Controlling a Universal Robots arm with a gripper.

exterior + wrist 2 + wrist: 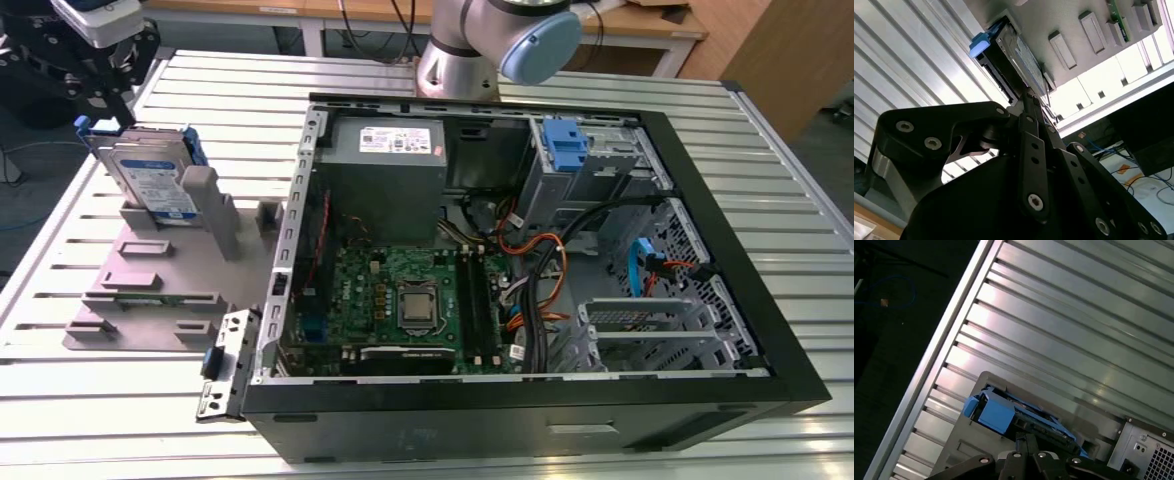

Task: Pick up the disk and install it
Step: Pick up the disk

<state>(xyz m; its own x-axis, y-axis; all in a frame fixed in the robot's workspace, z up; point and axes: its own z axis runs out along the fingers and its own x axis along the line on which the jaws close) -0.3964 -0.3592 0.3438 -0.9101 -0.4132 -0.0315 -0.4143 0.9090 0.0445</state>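
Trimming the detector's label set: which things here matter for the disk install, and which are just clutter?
Job:
disk, upright in the grey holder
gripper, close above it
open computer case

Just there:
grey power supply box
motherboard
bare blue bracket
cables
slatted table

Only a narrow strip of open slatted table (54, 400) on the exterior view's left of the grey holder (147, 290), but more along the near edge. On the holder's right, the computer case (761, 330) wall sits just beside it. Cables (547, 290) clutter the case's inside, and the arm's base (461, 60) blocks the far edge.
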